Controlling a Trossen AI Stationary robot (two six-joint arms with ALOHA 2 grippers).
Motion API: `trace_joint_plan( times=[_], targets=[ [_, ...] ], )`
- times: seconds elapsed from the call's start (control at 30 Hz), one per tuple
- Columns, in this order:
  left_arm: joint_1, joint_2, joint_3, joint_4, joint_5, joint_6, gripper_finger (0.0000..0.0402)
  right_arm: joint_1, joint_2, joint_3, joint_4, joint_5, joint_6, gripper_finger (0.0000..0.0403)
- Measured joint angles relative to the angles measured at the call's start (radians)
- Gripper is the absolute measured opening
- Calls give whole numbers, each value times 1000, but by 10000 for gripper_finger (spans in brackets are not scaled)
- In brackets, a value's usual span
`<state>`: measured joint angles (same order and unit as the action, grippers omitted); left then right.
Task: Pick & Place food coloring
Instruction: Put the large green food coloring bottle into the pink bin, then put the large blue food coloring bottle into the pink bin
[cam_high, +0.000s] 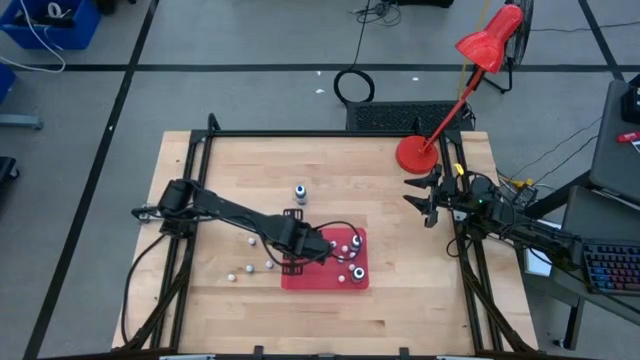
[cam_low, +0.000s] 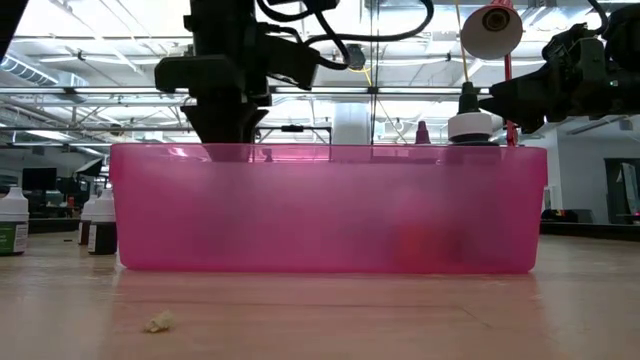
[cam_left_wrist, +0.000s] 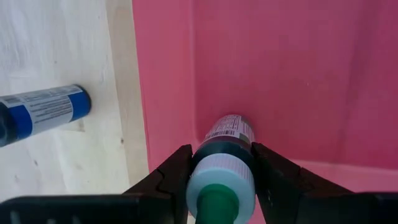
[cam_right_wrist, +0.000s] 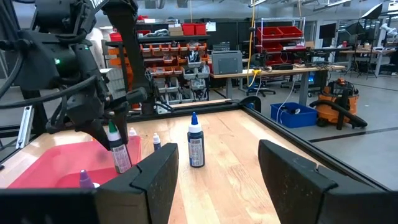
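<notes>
Over the wooden table (cam_high: 250, 180), seen from above, the left gripper (cam_high: 318, 246) reaches across the far-left corner of a shallow pink tray (cam_high: 300, 280), while the right gripper (cam_high: 425, 198) waits near the table's right edge beside the red lamp (cam_high: 490, 45), its fingers spread. Small bottles with pale caps lie scattered on the wood to the tray's left (cam_high: 250, 241), a blue-topped bottle (cam_high: 300, 192) stands upright farther back, and more bottles sit inside the tray (cam_high: 357, 273).

At table height, the translucent tray wall (cam_low: 330, 210) fills the middle of the picture; the dark left arm (cam_low: 225, 70) comes down behind its rim, and three pale-capped bottles (cam_low: 98, 222) stand on the wood beyond the tray's left end.

From the left wrist, the two dark fingers (cam_left_wrist: 165, 180) pinch a green-tipped food coloring bottle (cam_left_wrist: 221, 168) by its sides, above the pink tray floor — a blue-labelled bottle (cam_left_wrist: 43, 112) stands on the wood just outside the tray's edge.

From the right wrist, that arm's own fingers (cam_right_wrist: 292, 171) stand wide apart with nothing between them — across the table the left gripper (cam_right_wrist: 109, 134) holds the green-topped bottle (cam_right_wrist: 118, 149) upright over the tray, with the blue-topped bottle (cam_right_wrist: 196, 146) standing beside it on the wood.
</notes>
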<state>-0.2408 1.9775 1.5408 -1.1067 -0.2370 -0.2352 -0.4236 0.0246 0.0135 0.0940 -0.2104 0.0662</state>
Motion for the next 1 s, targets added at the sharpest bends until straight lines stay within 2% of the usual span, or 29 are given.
trace_joint_plan(
  times=[0.27,0.5,0.63,0.7,0.8,1.0],
  targets=[
    [9,8,1,6,-34,-29,148,0,0,0,0,0,0,210],
    [10,12,-2,5,-34,-33,325,0,0,0,0,0,0,210],
    [10,6,-2,-2,-34,-33,387,0,0,0,0,0,0,210],
    [11,-11,-2,-5,-34,-33,390,0,0,0,0,0,0,210],
    [11,-61,-1,-6,-35,-38,373,0,0,0,0,0,0,210],
    [15,-220,1,0,-84,-28,344,0,0,1,0,0,0,210]
  ],
)
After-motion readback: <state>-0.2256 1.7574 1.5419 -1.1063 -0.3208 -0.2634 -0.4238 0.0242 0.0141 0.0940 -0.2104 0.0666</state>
